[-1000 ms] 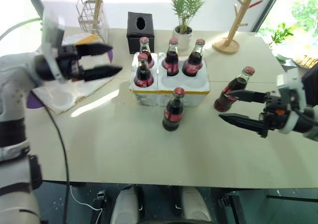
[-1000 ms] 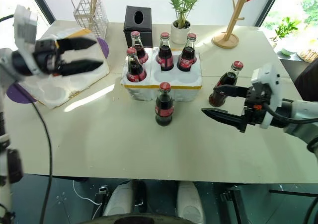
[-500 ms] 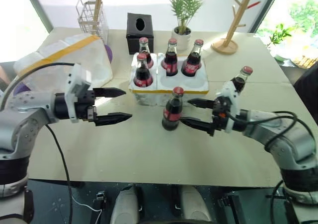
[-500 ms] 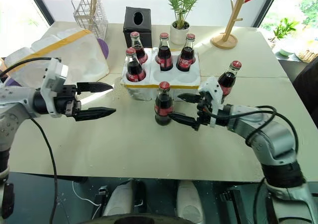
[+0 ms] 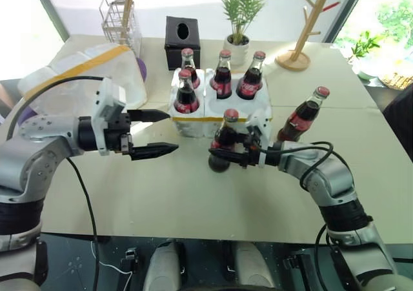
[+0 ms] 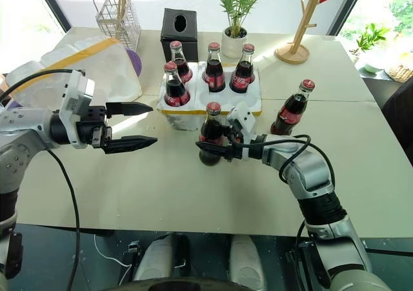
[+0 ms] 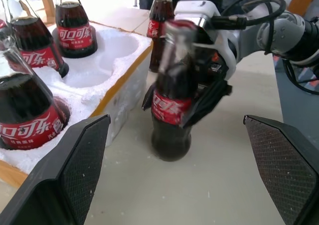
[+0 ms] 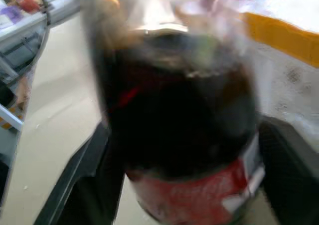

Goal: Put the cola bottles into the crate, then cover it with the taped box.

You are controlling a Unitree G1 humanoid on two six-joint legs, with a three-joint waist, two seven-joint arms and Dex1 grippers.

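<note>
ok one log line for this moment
right gripper: shut on cola bottle before crate | left gripper: open, empty | four bottles crated

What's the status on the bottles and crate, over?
Right gripper shut on the front cola bottle. Left gripper open, empty. Four bottles in the crate, sixth bottle on the table. Two front holes free.

Bottle in crate, near corner: its red label [image 7: 31, 128] carried white Chinese characters, partly cut off, reading "口可乐".
Bottle in crate, far row: its red label [image 7: 76, 35] read "可口可乐" in white.
Loose bottle on table: the red label [image 7: 170, 108] bore white script, too blurred to read.
Bottle close before the right wrist camera: the red label [image 8: 199, 195] showed white marks, unreadable.
</note>
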